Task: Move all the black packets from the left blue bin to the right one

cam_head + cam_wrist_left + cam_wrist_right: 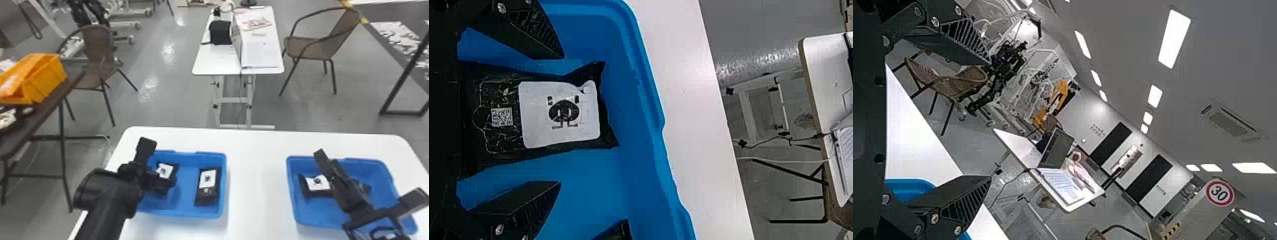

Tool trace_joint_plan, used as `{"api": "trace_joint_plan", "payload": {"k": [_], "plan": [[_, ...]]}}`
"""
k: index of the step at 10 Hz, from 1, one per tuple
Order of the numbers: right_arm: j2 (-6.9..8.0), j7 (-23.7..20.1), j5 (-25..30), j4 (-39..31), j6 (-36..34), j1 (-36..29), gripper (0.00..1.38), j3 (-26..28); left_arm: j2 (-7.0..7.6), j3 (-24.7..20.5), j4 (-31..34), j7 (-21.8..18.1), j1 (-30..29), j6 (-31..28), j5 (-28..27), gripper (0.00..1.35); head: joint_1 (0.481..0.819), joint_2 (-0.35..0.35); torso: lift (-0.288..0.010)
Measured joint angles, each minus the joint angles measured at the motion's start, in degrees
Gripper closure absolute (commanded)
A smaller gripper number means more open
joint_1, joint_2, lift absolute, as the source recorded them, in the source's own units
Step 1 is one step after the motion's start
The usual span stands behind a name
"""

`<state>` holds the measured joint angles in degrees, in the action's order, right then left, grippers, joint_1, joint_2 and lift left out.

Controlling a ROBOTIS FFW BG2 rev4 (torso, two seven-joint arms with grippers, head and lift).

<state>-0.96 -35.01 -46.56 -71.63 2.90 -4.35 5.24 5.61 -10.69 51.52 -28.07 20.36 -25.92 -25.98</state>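
Note:
In the head view my left gripper is low in the left blue bin, at the left black packet. Seen from the left wrist, the open left gripper has its fingers on either side of that packet, with gaps along both edges. A second black packet lies at the bin's right side. Above the right blue bin my right gripper is held open; its fingers frame only the room in the right wrist view. Below it lies a black packet, partly covered.
Both bins stand on a white table, with bare tabletop between them. Behind it are another white table and chairs. An orange bin stands on a dark table at the left.

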Motion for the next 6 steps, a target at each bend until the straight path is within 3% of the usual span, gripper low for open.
{"api": "trace_joint_plan", "payload": {"k": [1, 2, 3, 5, 6], "plan": [[0.00, -0.06, -0.20, 0.12, -0.01, -0.04, 0.21, 0.00, 0.00, -0.37, -1.46, 0.13, 0.14, -0.01, 1.04, 0.14, 0.695, 0.114, 0.000], [0.00, -0.06, -0.39, 0.16, -0.06, -0.11, 0.21, 0.01, 0.00, -0.58, -2.14, 0.22, 0.14, -0.37, 1.55, 0.41, 0.695, 0.114, 0.000], [0.00, -0.06, -0.60, 0.22, -0.13, -0.19, 0.21, 0.01, 0.13, -0.55, -2.47, 0.11, 0.15, -1.38, 1.87, 0.87, 0.695, 0.115, 0.000], [0.17, -0.08, -1.16, 0.46, -0.18, -0.22, 0.21, -0.05, 1.13, 0.93, -2.71, -0.44, 0.17, -2.05, 2.91, 1.20, 0.695, 0.119, 0.000], [0.23, -0.10, -1.24, 0.51, -0.24, -0.23, 0.21, -0.09, 1.67, 1.79, -2.71, -1.13, 0.20, -1.51, 3.03, 1.21, 0.695, 0.120, 0.000]]}}
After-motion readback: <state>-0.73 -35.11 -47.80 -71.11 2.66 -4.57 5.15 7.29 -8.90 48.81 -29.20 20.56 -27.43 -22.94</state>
